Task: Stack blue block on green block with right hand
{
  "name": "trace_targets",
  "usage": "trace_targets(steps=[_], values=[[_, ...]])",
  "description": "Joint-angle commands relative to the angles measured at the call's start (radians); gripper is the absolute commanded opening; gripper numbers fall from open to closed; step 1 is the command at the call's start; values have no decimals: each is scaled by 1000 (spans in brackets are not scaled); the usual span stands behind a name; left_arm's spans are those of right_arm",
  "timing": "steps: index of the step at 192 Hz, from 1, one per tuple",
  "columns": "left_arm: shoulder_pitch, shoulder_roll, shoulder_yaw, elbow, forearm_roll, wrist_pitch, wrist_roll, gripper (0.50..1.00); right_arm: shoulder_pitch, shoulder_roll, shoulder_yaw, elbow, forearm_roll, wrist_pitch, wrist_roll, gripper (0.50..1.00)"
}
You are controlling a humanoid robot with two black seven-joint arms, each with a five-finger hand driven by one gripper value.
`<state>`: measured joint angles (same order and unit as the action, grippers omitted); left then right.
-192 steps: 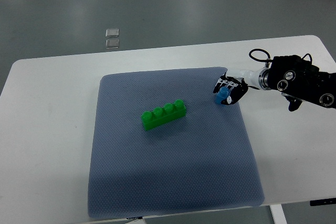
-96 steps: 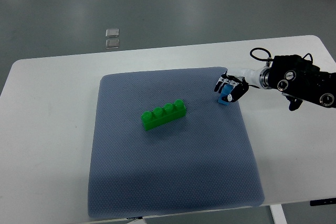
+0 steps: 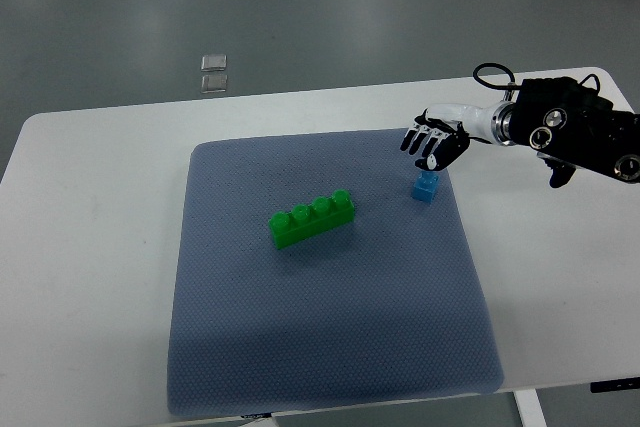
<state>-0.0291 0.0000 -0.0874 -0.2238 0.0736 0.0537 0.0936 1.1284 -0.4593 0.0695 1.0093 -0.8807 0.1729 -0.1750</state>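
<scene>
1. Top view showed the right hand (image 3: pixel 432 143) raised clear of the blue block (image 3: pixel 426 186), whereas 0.5 s earlier the fingers were wrapped around that block.
2. The fingers (image 3: pixel 418 137) were spread and held nothing.
3. The blue block sat on the grey-blue mat (image 3: pixel 330 347), near its right edge, just below the hand and not touching it.
4. The green block (image 3: pixel 312 218), a 4-stud brick, lay at mid-mat, well apart from the blue block, in the same place as before.
5. Judgement: the grasp had been released or lost, so the stacking step was not done and a fresh grasp seemed necessary.
6. The left hand was not in view.
7. No brand, label or legible writing was visible on the blocks, mat, white table (image 3: pixel 90 247) or arm.
</scene>
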Motion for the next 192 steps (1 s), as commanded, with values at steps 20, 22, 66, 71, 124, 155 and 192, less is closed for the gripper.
trace_targets(steps=[20, 22, 66, 71, 124, 155, 192], values=[[0, 0, -2, 1, 0, 0, 0, 1000, -21, 8, -10, 0, -7, -1, 2, 668], [0, 0, 0, 1, 0, 0, 0, 1000, -21, 8, -10, 0, -7, -1, 2, 668], [0, 0, -2, 1, 0, 0, 0, 1000, -16, 1, -8, 2, -6, 0, 0, 772], [0, 0, -2, 1, 0, 0, 0, 1000, -16, -1, -8, 3, -6, 0, 0, 780], [0, 0, 0, 1, 0, 0, 0, 1000, -21, -5, -7, 8, -6, -4, 0, 823], [0, 0, -2, 1, 0, 0, 0, 1000, -21, -5, -7, 6, -7, -7, -1, 823], [0, 0, -2, 1, 0, -2, 0, 1000, -36, -7, -11, 6, -11, -9, -5, 821]])
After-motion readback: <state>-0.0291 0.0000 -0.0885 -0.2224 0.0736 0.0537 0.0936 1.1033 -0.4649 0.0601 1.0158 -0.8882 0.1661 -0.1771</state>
